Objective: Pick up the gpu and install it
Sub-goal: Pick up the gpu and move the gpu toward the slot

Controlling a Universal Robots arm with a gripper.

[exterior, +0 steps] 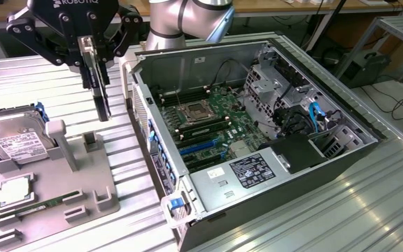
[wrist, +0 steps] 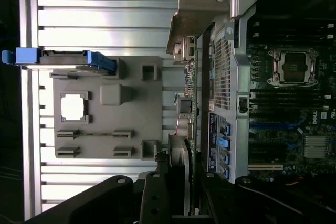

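- Black Robotiq gripper (exterior: pixel 93 52) at the exterior view's upper left. Its fingers are closed narrow on the thin dark gpu card (exterior: pixel 102 102), clamping it from both faces.
- The gpu hangs upright and edge-on, long side level, lifted clear above the flat grey plastic fixture tray (exterior: pixel 82 178). Its lower edge is near the tray's small upright grey post (exterior: pixel 89 140) but apart from it.
- Wrist view: the gpu (wrist: pixel 190 103) is seen along its edge, with its silver metal end bracket (wrist: pixel 194 9) at the far end and black gripper fingers (wrist: pixel 157 198) on either side of it.
- The gpu is outside the open dark-grey computer tower case (exterior: pixel 306 184), just beside its perforated rear wall, on the tray side.
- The case lies on its side. Inside are a green motherboard (exterior: pixel 215 126) with a square silver CPU socket (exterior: pixel 194 111) and a grey power supply with a black label (exterior: pixel 251 170).
- On the tray: a silver hard drive with a white label (exterior: pixel 16 139) in blue rails, a long narrow green memory stick (exterior: pixel 37 207) and a square silver processor chip (exterior: pixel 16 191).
- Tray and case rest on a ribbed aluminium table (exterior: pixel 314 220).
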